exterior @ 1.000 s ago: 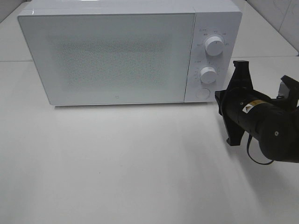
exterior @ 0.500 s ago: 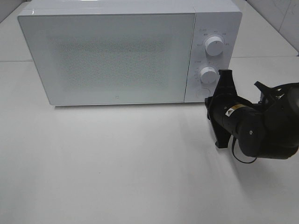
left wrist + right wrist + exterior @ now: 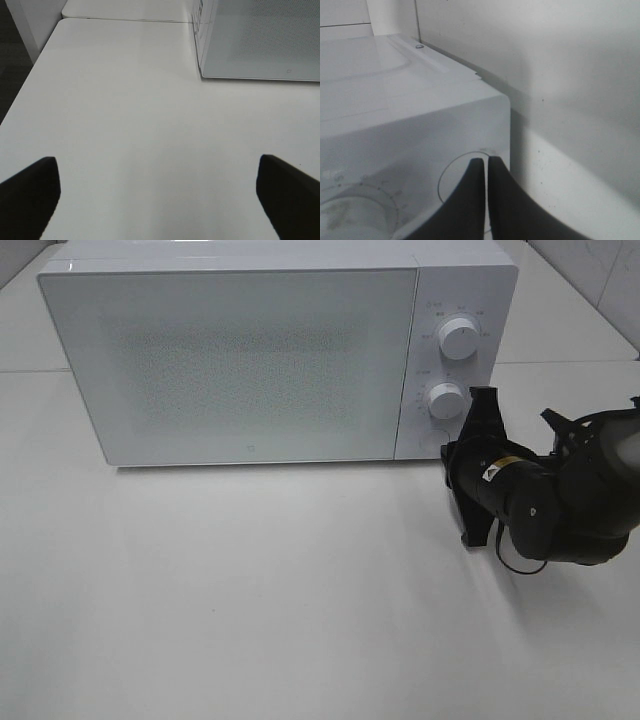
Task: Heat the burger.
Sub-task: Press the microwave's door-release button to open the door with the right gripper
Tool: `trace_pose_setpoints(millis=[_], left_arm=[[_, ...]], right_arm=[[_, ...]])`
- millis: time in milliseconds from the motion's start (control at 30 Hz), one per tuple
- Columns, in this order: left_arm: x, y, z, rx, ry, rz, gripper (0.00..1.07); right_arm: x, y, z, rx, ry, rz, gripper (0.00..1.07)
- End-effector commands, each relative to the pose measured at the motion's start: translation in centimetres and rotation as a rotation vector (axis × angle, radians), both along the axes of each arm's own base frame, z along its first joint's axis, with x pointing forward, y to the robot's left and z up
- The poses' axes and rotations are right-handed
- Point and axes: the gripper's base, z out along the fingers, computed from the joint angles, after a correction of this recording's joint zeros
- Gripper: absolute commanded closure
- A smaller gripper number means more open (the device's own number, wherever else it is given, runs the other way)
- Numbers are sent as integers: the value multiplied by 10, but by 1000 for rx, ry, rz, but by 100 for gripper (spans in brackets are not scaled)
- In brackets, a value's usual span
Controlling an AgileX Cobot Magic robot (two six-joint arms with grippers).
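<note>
The burger is not in view. The white microwave (image 3: 250,360) stands at the back of the table with its door shut; nothing shows through the frosted door. My right gripper (image 3: 449,449) is shut and empty, its tips at the round button (image 3: 432,440) low on the control panel. In the right wrist view the closed fingertips (image 3: 485,161) meet the round button's (image 3: 457,175) outline. My left gripper (image 3: 160,200) is open and empty above bare table, left of the microwave (image 3: 260,40); it does not show in the high view.
Two white knobs, upper (image 3: 458,338) and lower (image 3: 446,400), sit above the button. The white table (image 3: 250,590) stretches in front of the microwave. The table's left edge (image 3: 20,90) drops to a dark floor.
My right arm has moved left and in toward the microwave's control panel, bringing the shut gripper to the round button. The microwave door stays shut.
</note>
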Motion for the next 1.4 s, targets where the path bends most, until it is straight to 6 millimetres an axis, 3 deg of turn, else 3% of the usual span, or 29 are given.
trace_pose_setpoints(millis=[33,533,1400], left_arm=[[-1,0,0,-2,-25,4,6],[-1,0,0,-2,-25,4,6],[-1,0,0,-2,-25,4,6]], right_arm=[[5,-6,2,0,-13,-10,107],[16,5,10,14,-62,56,107],[22,-2,6,-10,-104,7,107]])
